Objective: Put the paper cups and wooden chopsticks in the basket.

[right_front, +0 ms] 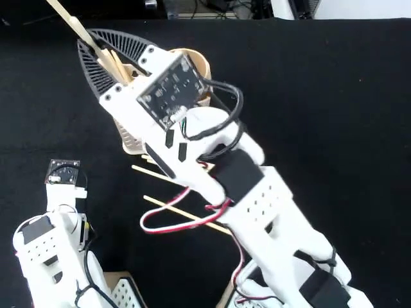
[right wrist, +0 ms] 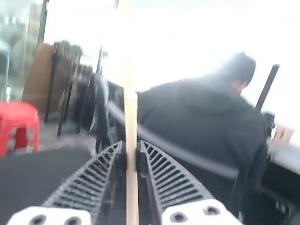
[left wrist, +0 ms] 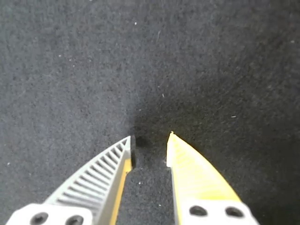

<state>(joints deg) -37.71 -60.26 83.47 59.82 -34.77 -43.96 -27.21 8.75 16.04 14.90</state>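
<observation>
Right gripper in upper left of high view, clenched on a wooden chopstick, with the stick's far end poking past the fingertips and off the top edge. Second pale stick right alongside it by the jaw; can't tell if clamped too. Same grip in right wrist view: ribbed fingers pinched tight on the stick, upright through centre frame. Right arm laid diagonally from lower right to upper left, covering most of the basket; just a cream slatted wall peeking out at the arm's left edge, mid-frame. Tan rounded rim just right of the wrist camera board, upper centre; cup or basket edge, can't tell which. At least three loose chopsticks flat on the black table, centre-left, just below the basket, two of them clear: upper loose chopstick and lower loose chopstick, roughly parallel, apart, both slanting down to the right, right ends hidden under the arm. Red and white cable loop crossing the lower one. Neither of those two sticks in the basket yet. Left arm in lower left corner of high view, well apart from basket and sticks. Left gripper aimed down at bare black cloth in left wrist view, jaws released, narrow gap between the tips
</observation>
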